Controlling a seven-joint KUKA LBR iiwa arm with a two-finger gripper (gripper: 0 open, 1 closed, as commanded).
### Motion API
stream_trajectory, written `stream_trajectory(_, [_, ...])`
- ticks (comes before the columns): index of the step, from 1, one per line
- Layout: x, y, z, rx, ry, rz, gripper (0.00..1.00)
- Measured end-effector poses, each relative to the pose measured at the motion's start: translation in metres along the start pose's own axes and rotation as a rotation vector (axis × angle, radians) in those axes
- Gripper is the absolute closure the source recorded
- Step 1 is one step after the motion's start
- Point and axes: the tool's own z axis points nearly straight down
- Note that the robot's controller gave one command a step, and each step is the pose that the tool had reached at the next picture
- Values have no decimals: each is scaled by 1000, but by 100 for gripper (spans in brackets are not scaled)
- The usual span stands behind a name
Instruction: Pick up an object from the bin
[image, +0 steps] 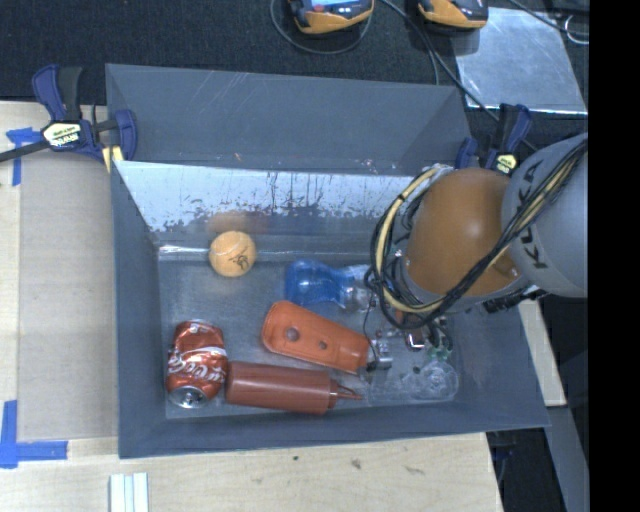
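My gripper (392, 340) hangs low at the right side of the bin, mostly hidden under the arm's orange cover. Its lower end is right at the right end of a flat orange plastic piece with holes (312, 338). A blue plastic bottle (318, 283) lies just behind that piece, its neck running under the gripper. A brown squeeze bottle (283, 387) lies along the front wall, its tip pointing toward the gripper. A clear glass-like thing (434, 379) rests on the floor just to the gripper's front right.
A crushed red soda can (196, 364) lies in the front left corner. A yellow ball (232, 252) sits near the back wall at the left. The arm and its cables cover the bin's right side.
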Motion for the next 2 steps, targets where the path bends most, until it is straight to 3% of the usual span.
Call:
stream_trajectory(1, [-2,0,-5,0,-8,0,0])
stream_trajectory(2, [-20,29,58,0,-6,75,0])
